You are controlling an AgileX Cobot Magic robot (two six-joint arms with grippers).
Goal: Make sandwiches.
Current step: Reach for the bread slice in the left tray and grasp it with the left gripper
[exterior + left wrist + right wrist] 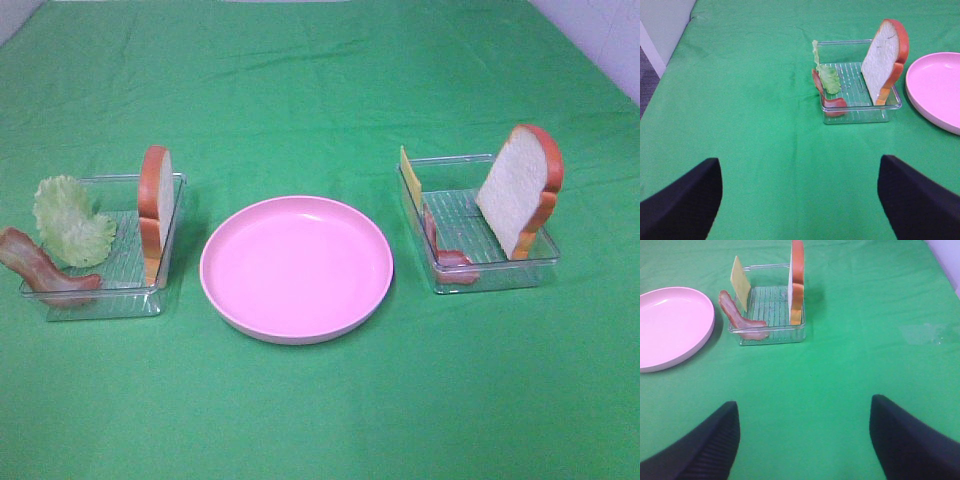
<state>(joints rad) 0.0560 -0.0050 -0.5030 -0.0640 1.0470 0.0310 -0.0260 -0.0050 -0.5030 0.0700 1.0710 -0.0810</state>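
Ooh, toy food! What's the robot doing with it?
It is set up to make sandwiches, but nothing is held yet. The left gripper and right gripper both hang open over the green cloth. The left tray holds a bread slice, lettuce and a bacon strip. The right tray holds a second bread slice, cheese and a second bacon strip. The pink plate between them has nothing on it.

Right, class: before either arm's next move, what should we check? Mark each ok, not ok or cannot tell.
1. Pink plate bare: ok.
2. Left gripper open, empty: ok.
3. Right gripper open, empty: ok.
4. Left tray holds left bread slice, lettuce, left bacon strip: ok.
5. Right tray holds right bread slice, cheese, right bacon strip: ok.
6. Pieces loose enough to lift: cannot tell.
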